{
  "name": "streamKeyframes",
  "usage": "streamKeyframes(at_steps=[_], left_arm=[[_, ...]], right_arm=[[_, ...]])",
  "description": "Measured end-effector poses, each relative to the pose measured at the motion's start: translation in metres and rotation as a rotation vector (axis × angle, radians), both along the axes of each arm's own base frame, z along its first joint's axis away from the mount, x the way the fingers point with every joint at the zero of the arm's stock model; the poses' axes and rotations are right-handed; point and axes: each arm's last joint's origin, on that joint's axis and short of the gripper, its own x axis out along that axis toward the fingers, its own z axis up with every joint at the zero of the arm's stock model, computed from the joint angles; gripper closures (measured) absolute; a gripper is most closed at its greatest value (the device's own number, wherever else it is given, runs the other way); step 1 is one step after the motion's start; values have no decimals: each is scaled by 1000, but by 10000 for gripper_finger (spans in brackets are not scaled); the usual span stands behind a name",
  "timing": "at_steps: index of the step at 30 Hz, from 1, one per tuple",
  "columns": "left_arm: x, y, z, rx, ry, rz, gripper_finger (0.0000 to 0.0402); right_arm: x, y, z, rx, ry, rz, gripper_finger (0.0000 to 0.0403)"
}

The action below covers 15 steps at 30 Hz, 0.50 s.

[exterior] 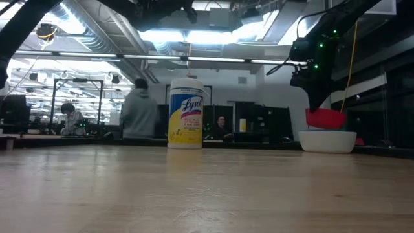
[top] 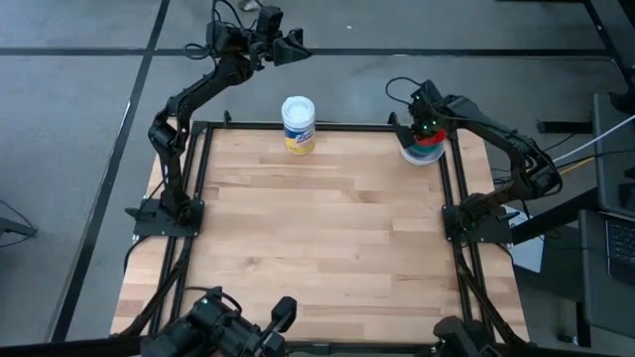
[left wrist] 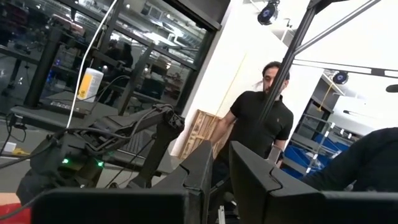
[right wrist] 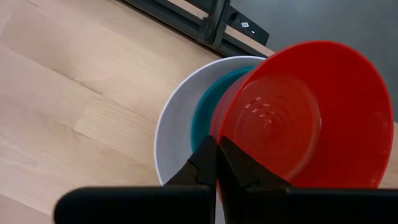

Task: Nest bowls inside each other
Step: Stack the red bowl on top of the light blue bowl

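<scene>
My right gripper [right wrist: 217, 163] is pinching the rim of the red bowl [right wrist: 311, 118], fingers pressed tight on it, holding it tilted just over the stack at the far right corner of the table [top: 327, 248]. Under it sits the white bowl [right wrist: 177, 118] with a teal-looking one [right wrist: 205, 121] inside; the red one hides most of that, so I can't tell how many bowls are stacked. My left gripper [top: 288, 45] is up past the far edge, fingers slightly apart, holding nothing. A wipes canister [top: 298, 124] stands at the far edge, middle. People [exterior: 139, 110] in the room behind.
</scene>
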Motion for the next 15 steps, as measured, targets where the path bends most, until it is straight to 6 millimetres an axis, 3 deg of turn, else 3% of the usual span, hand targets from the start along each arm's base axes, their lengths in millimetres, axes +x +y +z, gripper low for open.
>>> streamKeyframes(at_steps=[7, 15], left_arm=[[3, -3, 0, 4, -2, -8, 352], [3, -3, 0, 4, -3, -9, 352]], right_arm=[[-6, -3, -1, 13, -7, 9, 403], [-10, 2, -21, 67, -3, 20, 403]])
